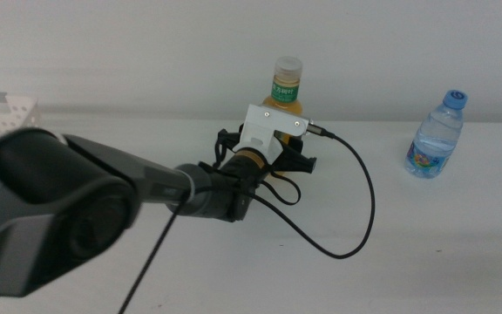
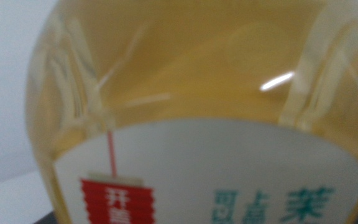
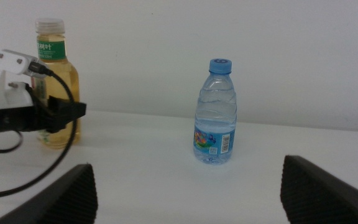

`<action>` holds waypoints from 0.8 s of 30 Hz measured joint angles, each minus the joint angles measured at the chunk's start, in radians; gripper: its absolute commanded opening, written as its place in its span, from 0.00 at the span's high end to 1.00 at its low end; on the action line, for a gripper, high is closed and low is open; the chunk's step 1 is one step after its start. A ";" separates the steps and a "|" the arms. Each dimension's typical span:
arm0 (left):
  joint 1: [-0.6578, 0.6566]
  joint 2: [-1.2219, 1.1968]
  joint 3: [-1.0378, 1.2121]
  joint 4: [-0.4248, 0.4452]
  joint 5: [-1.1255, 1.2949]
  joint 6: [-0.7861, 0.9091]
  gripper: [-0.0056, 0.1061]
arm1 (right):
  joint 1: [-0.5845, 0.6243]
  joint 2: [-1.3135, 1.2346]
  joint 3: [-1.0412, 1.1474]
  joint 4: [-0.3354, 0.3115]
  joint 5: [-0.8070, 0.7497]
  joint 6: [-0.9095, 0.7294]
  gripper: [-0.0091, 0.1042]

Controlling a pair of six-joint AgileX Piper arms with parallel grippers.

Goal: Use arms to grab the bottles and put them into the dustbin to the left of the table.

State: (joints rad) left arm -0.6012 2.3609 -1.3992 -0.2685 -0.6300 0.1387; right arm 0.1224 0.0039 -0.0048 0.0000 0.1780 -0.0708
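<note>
- The left arm [image 1: 103, 187] reaches in from the left side of the middle view, across the white counter [image 1: 408, 262], toward the far middle.
- Its white boxy wrist block [image 1: 273, 131] sits just in front of the orange juice bottle [image 1: 287, 87]; a black cable [image 1: 360, 201] loops from the block down over the counter and back toward the arm.
- The left claw [image 1: 293, 162] is at the base of the juice bottle, on the near side of it. The wrist block hides its tips in the middle view, and the left wrist view is filled by the bottle alone, so I cannot tell whether that claw is apart or clamped on the bottle.
- The juice bottle stands upright at the far middle of the counter, with a pale cap and a green label near its neck. From the left wrist it is very close, amber liquid above a white label with a red patch and green characters.
- The small water bottle [image 1: 437, 135] with a blue cap stands upright at the far right, well apart from the juice bottle.
- The right claw [image 3: 188, 190] faces that water bottle from the near side, its two dark jaws spread wide, holding nothing.
- A corner of the white perforated dustbin [image 1: 7, 109] shows at the far left edge.
</note>
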 measured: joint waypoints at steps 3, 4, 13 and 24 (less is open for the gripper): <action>0.000 -0.089 0.063 -0.046 0.101 0.051 0.97 | 0.000 0.000 0.000 0.000 0.000 0.000 0.22; 0.000 -0.127 0.087 -0.071 0.136 0.058 0.97 | 0.000 0.000 0.000 0.000 0.000 0.000 0.22; 0.028 -0.501 0.290 -0.207 0.463 0.229 0.97 | 0.000 0.000 0.000 0.000 0.000 0.000 0.22; 0.301 -0.822 0.322 -0.202 1.210 0.315 0.97 | 0.000 0.000 0.000 0.000 0.000 0.000 0.22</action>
State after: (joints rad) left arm -0.3007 1.5390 -1.0771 -0.4704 0.5798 0.4535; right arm 0.1224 0.0039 -0.0048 0.0000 0.1780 -0.0708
